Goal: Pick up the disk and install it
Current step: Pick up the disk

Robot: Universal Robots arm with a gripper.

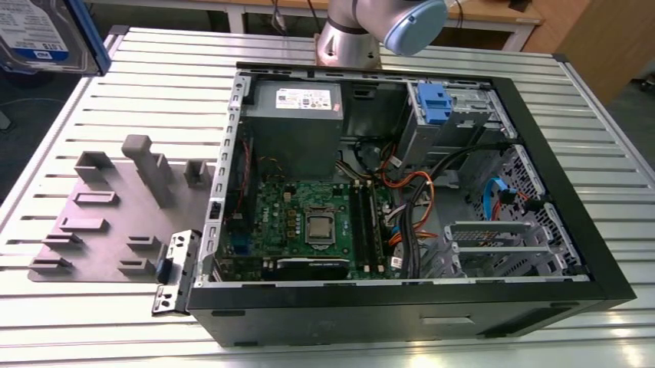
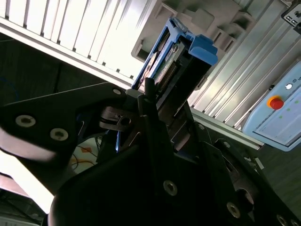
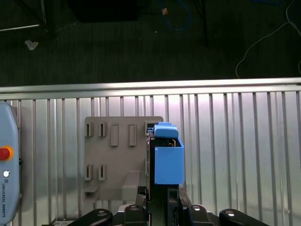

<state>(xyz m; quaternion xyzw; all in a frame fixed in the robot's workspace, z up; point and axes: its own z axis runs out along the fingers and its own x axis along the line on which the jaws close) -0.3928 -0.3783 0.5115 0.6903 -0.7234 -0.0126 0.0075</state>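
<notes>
The disk (image 1: 39,34) hangs at the top of the exterior view's left, high above the table, its white-and-blue label facing the camera and a blue bracket along its edge. My gripper (image 2: 167,101) is shut on the disk (image 2: 181,63), with dark fingers (image 2: 149,96) pressed on both sides of it. In the first wrist view the disk's blue bracket (image 3: 168,157) stands edge-on just beyond my gripper (image 3: 157,200), above the grey slotted fixture (image 3: 117,160).
An open black computer case (image 1: 409,307) lies on the slatted metal table (image 1: 133,84), with a drive cage carrying a blue latch (image 1: 435,103) at its far side. The grey fixture (image 1: 103,222) lies to the exterior view's left of the case. A teach pendant (image 3: 7,174) rests on the table.
</notes>
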